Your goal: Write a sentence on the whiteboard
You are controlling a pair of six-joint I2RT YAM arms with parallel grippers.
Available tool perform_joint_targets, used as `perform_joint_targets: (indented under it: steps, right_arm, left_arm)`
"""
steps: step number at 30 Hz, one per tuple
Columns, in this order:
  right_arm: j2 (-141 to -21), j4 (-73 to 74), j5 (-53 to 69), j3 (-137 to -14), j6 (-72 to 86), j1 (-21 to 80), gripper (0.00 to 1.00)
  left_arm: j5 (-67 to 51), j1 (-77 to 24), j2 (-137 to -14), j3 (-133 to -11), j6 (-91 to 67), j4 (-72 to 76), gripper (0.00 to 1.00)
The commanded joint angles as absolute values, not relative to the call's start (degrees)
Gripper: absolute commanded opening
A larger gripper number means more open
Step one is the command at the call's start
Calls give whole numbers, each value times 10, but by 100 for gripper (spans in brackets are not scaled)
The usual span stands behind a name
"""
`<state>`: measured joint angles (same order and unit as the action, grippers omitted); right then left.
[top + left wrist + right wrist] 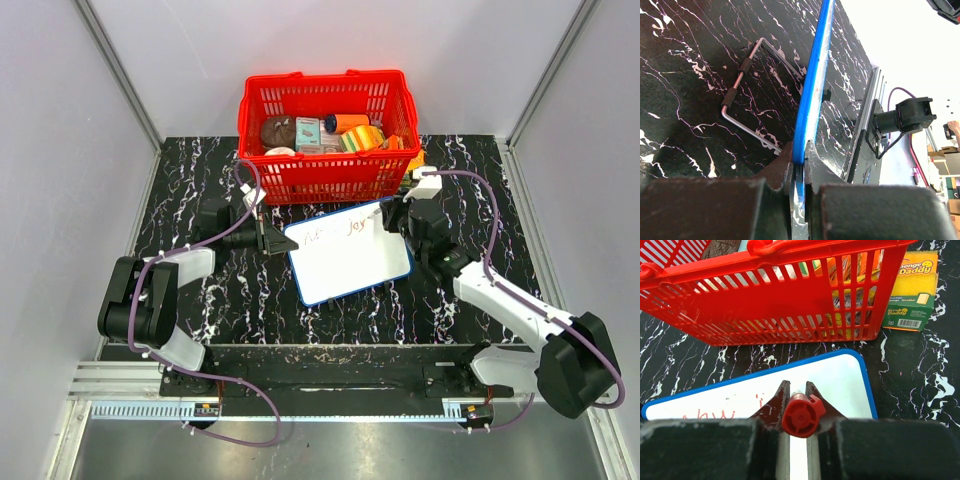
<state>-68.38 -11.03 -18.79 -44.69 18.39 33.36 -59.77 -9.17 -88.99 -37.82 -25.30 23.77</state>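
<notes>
Left pincer [799, 161]: clenched on the blue rim of the whiteboard [350, 262], which stands propped at a slant on the counter [190, 180] just in front of the red basket [325, 180]. The sentence [340, 231]: one line along the basket-side edge, the part farther from the basket blank. Judged unfinished. Right pincer [797, 386]: grasping a red marker [801, 416], plain only in the right wrist view.
</notes>
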Motion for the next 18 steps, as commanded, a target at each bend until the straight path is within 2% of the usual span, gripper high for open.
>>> perform_joint_targets:
  steps: [1, 18]
  right_arm:
    - [-693, -137, -202, -471, 178, 330, 0]
    - [-676, -120, -165, -450, 190, 328, 0]
  left_arm:
    - [-532, -97, -889, -372, -192, 243, 0]
    - [-531, -97, -889, -372, -192, 243, 0]
